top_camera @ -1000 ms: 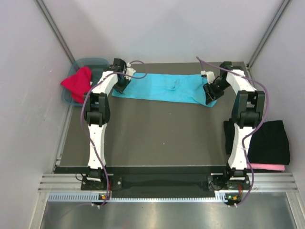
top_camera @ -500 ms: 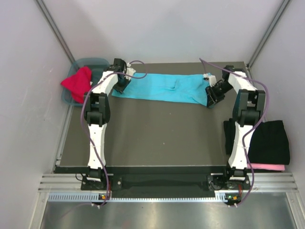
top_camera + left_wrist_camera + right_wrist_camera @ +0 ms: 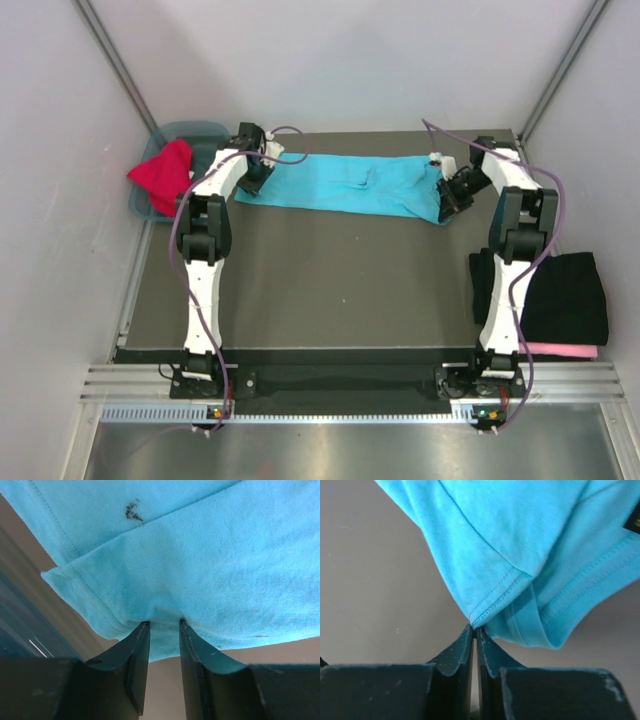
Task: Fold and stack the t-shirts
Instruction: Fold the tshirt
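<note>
The turquoise t-shirt (image 3: pixel 350 185) lies as a long folded strip across the far side of the table. My left gripper (image 3: pixel 255 178) is at its left end. In the left wrist view the jaws (image 3: pixel 164 622) stand apart, and the shirt's hem (image 3: pixel 165 640) lies between the fingertips. My right gripper (image 3: pixel 447 195) is at the strip's right end. It (image 3: pixel 475 627) is shut on a stitched corner of the turquoise t-shirt (image 3: pixel 520 540). The red t-shirt (image 3: pixel 165 175) is heaped in the tub. The black t-shirt (image 3: pixel 565 295) lies folded on the pink one (image 3: pixel 560 350) at the right.
The teal plastic tub (image 3: pixel 200 130) stands on the table's far left corner. The dark table top (image 3: pixel 330 280) stretches between the arms. White walls close in on both sides and at the back. A metal rail (image 3: pixel 350 380) runs along the near edge.
My right gripper has come down a little at the strip's end and shut on the shirt's corner. The left gripper has stayed where it was, jaws unchanged.
</note>
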`<action>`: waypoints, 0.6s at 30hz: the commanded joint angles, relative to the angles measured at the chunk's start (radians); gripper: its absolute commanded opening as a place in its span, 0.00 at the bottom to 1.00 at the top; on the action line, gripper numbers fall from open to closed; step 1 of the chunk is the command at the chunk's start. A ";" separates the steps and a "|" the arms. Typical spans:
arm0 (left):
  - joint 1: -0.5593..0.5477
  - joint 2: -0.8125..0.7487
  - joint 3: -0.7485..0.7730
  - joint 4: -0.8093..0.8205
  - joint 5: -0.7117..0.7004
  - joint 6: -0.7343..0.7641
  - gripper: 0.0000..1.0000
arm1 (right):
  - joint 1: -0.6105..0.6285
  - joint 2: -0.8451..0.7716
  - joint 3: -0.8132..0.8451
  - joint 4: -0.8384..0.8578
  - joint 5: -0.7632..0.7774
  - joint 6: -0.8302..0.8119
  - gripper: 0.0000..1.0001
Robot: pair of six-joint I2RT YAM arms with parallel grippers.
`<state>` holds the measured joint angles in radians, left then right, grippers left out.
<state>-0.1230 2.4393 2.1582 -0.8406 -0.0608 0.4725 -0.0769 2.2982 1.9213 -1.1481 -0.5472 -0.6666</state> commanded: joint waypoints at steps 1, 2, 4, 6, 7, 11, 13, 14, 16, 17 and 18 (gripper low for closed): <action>0.013 0.021 0.002 0.005 -0.019 -0.003 0.35 | -0.038 0.009 0.073 -0.042 0.006 -0.037 0.04; 0.013 0.023 0.002 0.005 -0.019 -0.005 0.35 | -0.043 0.012 0.082 -0.051 0.010 -0.042 0.04; 0.014 0.023 0.002 0.008 -0.020 -0.003 0.35 | -0.055 0.018 0.105 -0.061 0.026 -0.050 0.02; 0.016 0.026 0.002 0.011 -0.020 -0.003 0.35 | -0.064 0.027 0.123 -0.062 0.038 -0.050 0.02; 0.016 0.026 0.002 0.009 -0.020 -0.005 0.35 | -0.069 0.030 0.133 -0.062 0.038 -0.047 0.02; 0.017 0.024 0.003 0.012 -0.013 -0.002 0.35 | -0.070 0.044 0.165 -0.071 0.030 -0.037 0.06; 0.017 0.020 0.002 0.009 0.009 0.008 0.35 | -0.069 0.044 0.166 -0.073 0.030 -0.036 0.14; 0.017 0.014 -0.001 0.011 0.019 0.017 0.34 | -0.070 0.043 0.163 -0.071 0.035 -0.034 0.18; 0.017 -0.019 0.003 0.008 0.041 0.032 0.35 | -0.073 0.024 0.168 -0.076 0.041 -0.039 0.20; 0.017 -0.055 -0.001 0.011 0.056 0.052 0.35 | -0.073 0.012 0.177 -0.078 0.043 -0.047 0.24; 0.017 -0.075 -0.004 0.023 0.056 0.061 0.36 | -0.075 -0.011 0.183 -0.087 0.044 -0.051 0.25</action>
<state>-0.1184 2.4359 2.1578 -0.8398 -0.0395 0.4908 -0.1402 2.3417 2.0460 -1.1980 -0.5011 -0.6914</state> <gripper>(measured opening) 0.352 0.235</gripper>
